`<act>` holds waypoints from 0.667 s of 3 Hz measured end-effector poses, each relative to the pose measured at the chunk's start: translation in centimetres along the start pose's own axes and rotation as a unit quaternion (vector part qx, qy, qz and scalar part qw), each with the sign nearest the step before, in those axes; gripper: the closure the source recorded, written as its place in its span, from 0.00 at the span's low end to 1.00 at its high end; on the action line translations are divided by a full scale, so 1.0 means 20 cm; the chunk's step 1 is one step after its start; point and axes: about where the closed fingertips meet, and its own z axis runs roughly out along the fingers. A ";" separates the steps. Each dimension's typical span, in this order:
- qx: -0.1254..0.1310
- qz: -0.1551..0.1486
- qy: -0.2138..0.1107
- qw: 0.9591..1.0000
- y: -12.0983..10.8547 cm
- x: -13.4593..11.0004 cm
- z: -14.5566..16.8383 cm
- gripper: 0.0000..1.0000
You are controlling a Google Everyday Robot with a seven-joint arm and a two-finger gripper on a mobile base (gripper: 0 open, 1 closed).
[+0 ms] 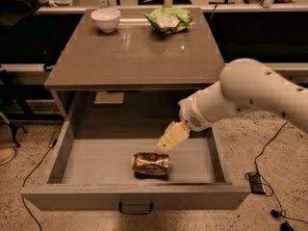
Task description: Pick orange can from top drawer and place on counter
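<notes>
The small orange-brown metal drink can (151, 163) lay on its side on the floor of the wide grey top drawer (72, 197), near the front and about in the middle. The drawer stood open, and its small dark handle (136, 208) showed on the flat front. The robot's pale yellow claw (164, 146) hung inside the drawer, just above the can and a little to the right of it, pointing down at it. The claw was wide apart. The fat white arm (250, 95) reached in from the right side. Up on the big shiny grey-brown surface (134, 57) sat a round white bowl (105, 19) at the back left and a crinkly green-and-white chip bag (168, 19) at the back, near the middle, apart from the bowl.
</notes>
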 end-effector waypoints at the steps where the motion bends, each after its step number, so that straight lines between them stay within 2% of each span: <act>1: -0.004 0.008 0.003 1.000 0.04 -0.01 0.21 0.00; 2: -0.012 -0.003 0.025 1.000 0.09 0.04 0.46 0.00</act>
